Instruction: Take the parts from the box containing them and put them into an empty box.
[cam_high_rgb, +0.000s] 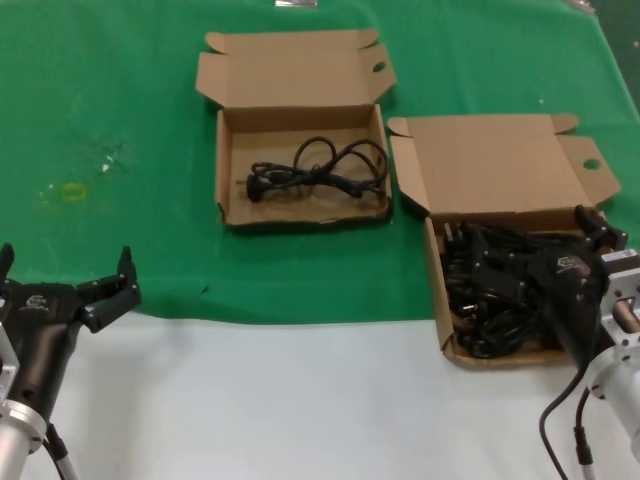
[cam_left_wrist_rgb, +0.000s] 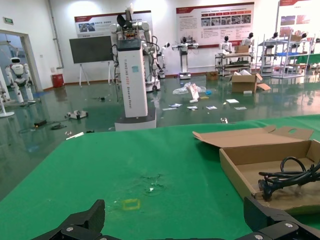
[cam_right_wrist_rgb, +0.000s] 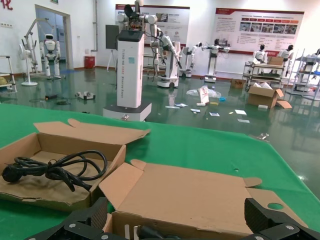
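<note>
The larger cardboard box (cam_high_rgb: 437, 290), at the right, holds a tangled heap of black power cords (cam_high_rgb: 490, 285). My right gripper (cam_high_rgb: 537, 248) hangs open just over that heap, fingers wide apart with nothing between them. In the right wrist view the gripper (cam_right_wrist_rgb: 176, 216) faces the box's raised lid (cam_right_wrist_rgb: 200, 192), and a plug (cam_right_wrist_rgb: 137, 232) shows just below. The smaller box (cam_high_rgb: 222, 165), at the centre back, holds one coiled cord (cam_high_rgb: 320, 168), which also shows in the left wrist view (cam_left_wrist_rgb: 287, 177). My left gripper (cam_high_rgb: 65, 265) rests open at the near left, away from both boxes.
A green cloth (cam_high_rgb: 120, 120) covers the far part of the table and a white surface (cam_high_rgb: 300, 400) the near part. A small yellow mark (cam_high_rgb: 72, 192) lies on the cloth at the left. Both lids stand open toward the back.
</note>
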